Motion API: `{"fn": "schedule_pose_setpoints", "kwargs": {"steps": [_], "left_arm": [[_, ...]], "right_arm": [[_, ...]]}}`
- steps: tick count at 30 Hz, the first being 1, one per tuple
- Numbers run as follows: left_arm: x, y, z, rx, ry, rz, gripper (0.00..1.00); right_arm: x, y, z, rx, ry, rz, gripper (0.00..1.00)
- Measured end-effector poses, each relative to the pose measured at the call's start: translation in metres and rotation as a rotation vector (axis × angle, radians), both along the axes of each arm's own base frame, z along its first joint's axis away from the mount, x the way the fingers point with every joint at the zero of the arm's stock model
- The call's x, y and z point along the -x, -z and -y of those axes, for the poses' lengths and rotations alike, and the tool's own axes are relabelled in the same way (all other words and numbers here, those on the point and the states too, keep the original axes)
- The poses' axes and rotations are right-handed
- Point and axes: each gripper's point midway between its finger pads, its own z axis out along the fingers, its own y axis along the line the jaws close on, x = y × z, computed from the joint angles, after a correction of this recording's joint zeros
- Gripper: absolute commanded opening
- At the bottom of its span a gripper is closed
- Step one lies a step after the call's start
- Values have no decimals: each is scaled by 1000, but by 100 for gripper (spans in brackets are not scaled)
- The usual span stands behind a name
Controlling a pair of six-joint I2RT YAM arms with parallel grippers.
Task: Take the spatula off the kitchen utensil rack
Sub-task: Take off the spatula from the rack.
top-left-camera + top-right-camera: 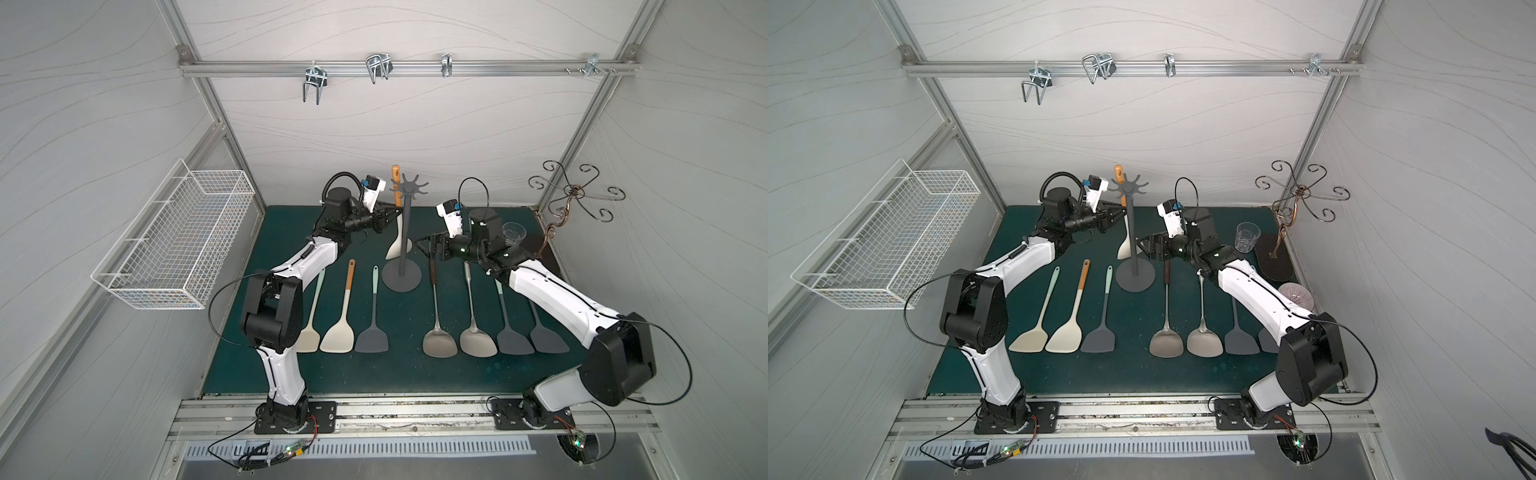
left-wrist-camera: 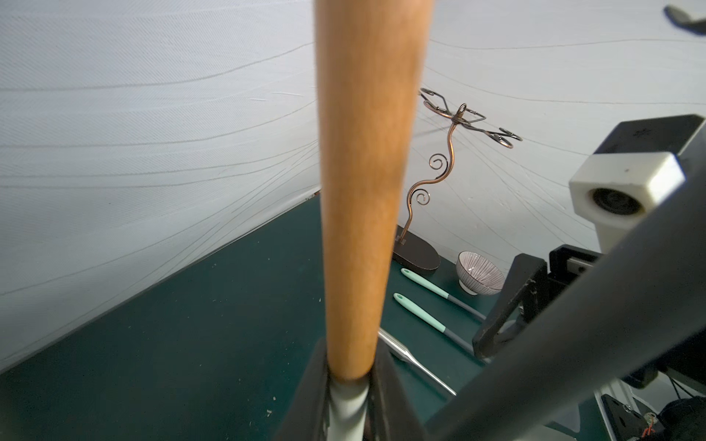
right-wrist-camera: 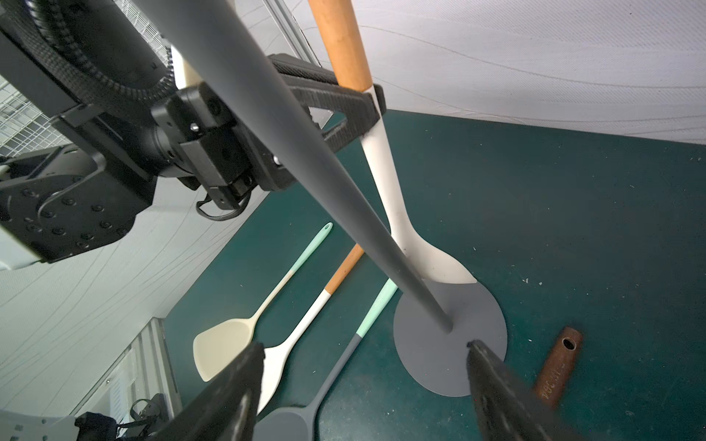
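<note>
You cannot see how the spatula (image 1: pixel 395 183) meets its hook. In both top views its handle end rises behind the star-shaped crown of the kitchen utensil rack (image 1: pixel 395 284), and the left wrist view cuts the handle off at the top and shows it blurred. The rack's pole crosses the blade in the top views, and in the right wrist view the blade's lower edge shows against the round base. Your right arm covers the handles of two grey spatulas (image 1: pixel 515 340) lying on the tabletop (image 1: pixel 291 374), and much of the striped bowl (image 1: pixel 1293 293).

The spatula has an orange-brown wooden handle above and a cream-white neck and blade below. It stands nearly upright just beside the pole, blade down by the base. Your left hand (image 3: pixel 376 109) is clamped on it where wood meets white. Your right hand (image 3: pixel 365 349) has its fingers wide apart, low near the pole, holding nothing.

The white wire basket (image 1: pixel 174 237) hangs on the left wall. The clear cup (image 1: pixel 1246 237) stands behind your right arm. What the bowl holds you cannot tell.
</note>
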Motion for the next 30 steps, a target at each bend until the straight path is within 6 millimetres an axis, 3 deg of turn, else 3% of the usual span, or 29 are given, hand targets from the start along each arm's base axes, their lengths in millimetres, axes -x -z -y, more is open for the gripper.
{"fn": "schedule_pose_setpoints", "kwargs": {"steps": [10, 19, 30], "left_arm": [[0, -14, -22, -70, -169, 21, 0], [2, -13, -65, -164, -432, -43, 0], [31, -18, -114, -268, -673, -150, 0]], "right_arm": [[2, 0, -2, -18, -11, -9, 84], [8, -2, -6, -38, -44, -26, 85], [37, -22, -20, -68, -110, -15, 90]]}}
